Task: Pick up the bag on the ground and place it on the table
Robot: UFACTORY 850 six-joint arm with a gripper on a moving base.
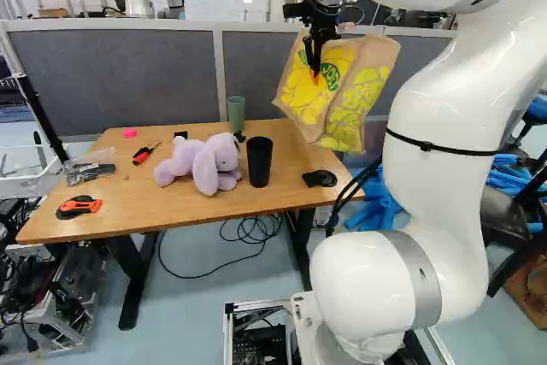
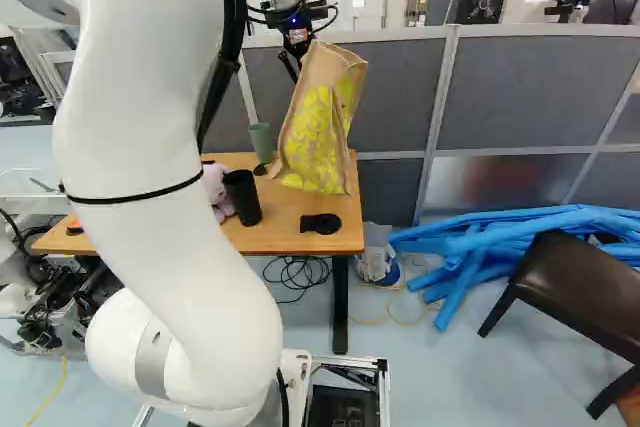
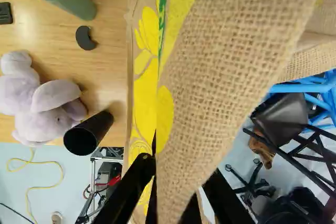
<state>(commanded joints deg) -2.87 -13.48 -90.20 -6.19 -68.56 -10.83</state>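
Gripper (image 1: 315, 73) clamped on the bag (image 1: 352, 83)! Ease inward, then lower gently to the table (image 1: 145, 207), missing that black cup (image 1: 260, 162).

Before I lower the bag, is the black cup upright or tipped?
Upright: the black cup stands on the table, its open mouth upward.

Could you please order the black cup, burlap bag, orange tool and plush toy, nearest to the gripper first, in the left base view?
1. Burlap bag, in the gripper
2. Black cup, left of the bag
3. Plush toy, further left
4. Orange tool, far left
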